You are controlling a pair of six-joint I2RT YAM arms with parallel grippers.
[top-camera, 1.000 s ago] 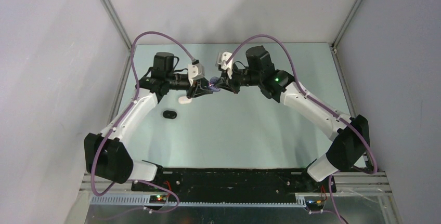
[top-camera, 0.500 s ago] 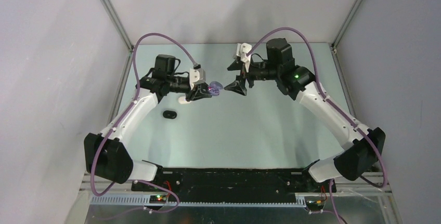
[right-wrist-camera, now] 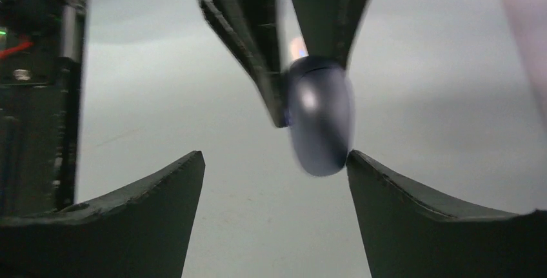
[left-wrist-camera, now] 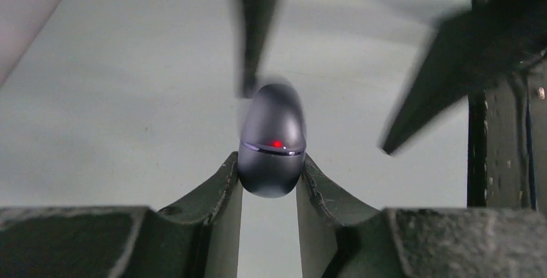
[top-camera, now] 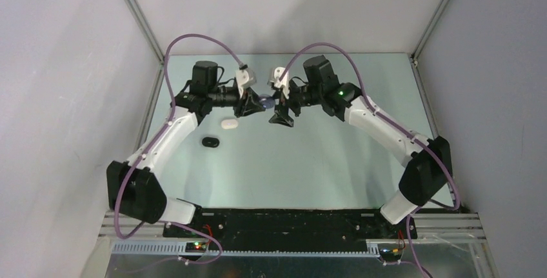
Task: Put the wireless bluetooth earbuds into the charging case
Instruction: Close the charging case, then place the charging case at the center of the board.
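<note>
My left gripper (left-wrist-camera: pixel 269 162) is shut on a lavender-grey, pebble-shaped charging case (left-wrist-camera: pixel 271 137), held above the table. The case's lid is closed and a red light glows at its seam. From above, the case (top-camera: pixel 265 102) hangs between the two grippers at the back middle. My right gripper (right-wrist-camera: pixel 275 155) is open and faces it, with the free end of the case (right-wrist-camera: pixel 319 117) just inside and against the tip of one finger (right-wrist-camera: pixel 387 194). The blurred right fingers (left-wrist-camera: pixel 445 65) straddle the case in the left wrist view. The earbuds are out of view.
A white oval case (top-camera: pixel 228 123) and a black oval case (top-camera: pixel 209 141) lie on the pale green table (top-camera: pixel 322 162), left of centre and below the left gripper. Grey walls close in the table on three sides.
My right gripper opened, pulled back to the right, then returned to the case with its jaws wide. The case's lid stood open half a second ago and is now shut. My left gripper shifted slightly.
</note>
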